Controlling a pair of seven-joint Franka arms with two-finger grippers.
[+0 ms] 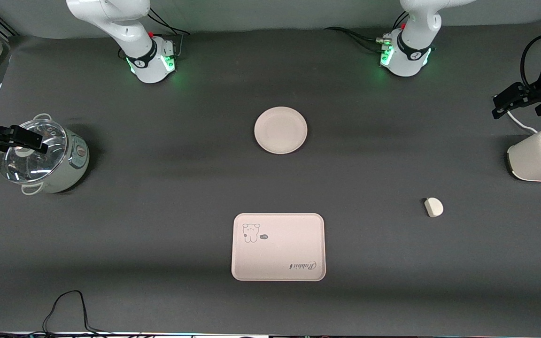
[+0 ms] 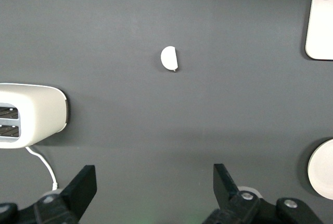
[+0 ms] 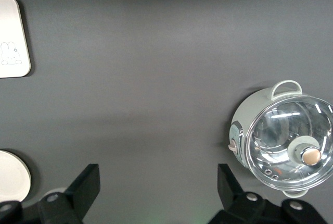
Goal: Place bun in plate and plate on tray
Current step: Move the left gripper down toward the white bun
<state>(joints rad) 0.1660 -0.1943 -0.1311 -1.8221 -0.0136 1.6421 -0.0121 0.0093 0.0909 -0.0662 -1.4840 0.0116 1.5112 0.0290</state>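
The round cream plate [image 1: 280, 130] lies bare at the table's middle. The pink rectangular tray [image 1: 278, 246] with the "Rabbit" print lies nearer the camera than the plate, with nothing on it. The small off-white bun [image 1: 434, 207] sits on the mat toward the left arm's end, apart from both. My left gripper [image 1: 517, 105] hangs open above the toaster's end of the table; its wrist view shows the bun [image 2: 169, 58] well ahead of the open left gripper [image 2: 155, 182]. My right gripper [image 1: 35, 141] hangs open over the pot and holds nothing [image 3: 158, 182].
A white toaster [image 1: 540, 155] with a cord stands at the left arm's end. A pale green pot with a glass lid [image 1: 45, 157] stands at the right arm's end. A black cable [image 1: 66, 310] lies at the table's near edge.
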